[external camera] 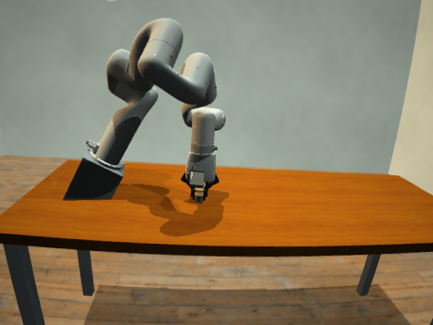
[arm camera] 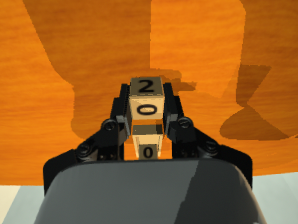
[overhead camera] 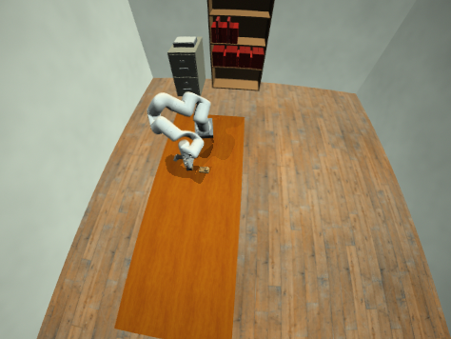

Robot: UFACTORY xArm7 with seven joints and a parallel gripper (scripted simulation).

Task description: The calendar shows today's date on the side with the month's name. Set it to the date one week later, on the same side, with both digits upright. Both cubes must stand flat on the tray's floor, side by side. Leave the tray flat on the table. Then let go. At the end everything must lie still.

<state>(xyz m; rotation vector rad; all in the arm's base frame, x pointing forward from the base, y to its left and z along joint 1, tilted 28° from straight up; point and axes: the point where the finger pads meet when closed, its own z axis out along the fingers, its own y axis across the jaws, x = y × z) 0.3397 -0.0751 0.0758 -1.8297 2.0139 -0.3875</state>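
Observation:
My gripper point(arm camera: 146, 94) is shut on a pale wooden cube point(arm camera: 146, 97). In the wrist view the cube shows a 2 on its far face and a 0 on the face toward the camera. Just below it, between the fingers, a second pale face with a 0 point(arm camera: 148, 146) shows; I cannot tell what it belongs to. In the exterior view the gripper point(external camera: 197, 195) points straight down, and the cube is close above the table. In the top view the small wooden tray point(overhead camera: 202, 169) lies on the table just right of the gripper point(overhead camera: 189, 163). Its contents are too small to read.
The arm's base point(external camera: 93, 178) stands on the orange table point(external camera: 219, 205) at the far left. A filing cabinet point(overhead camera: 186, 67) and a bookshelf point(overhead camera: 239, 43) stand against the back wall, well away from the table.

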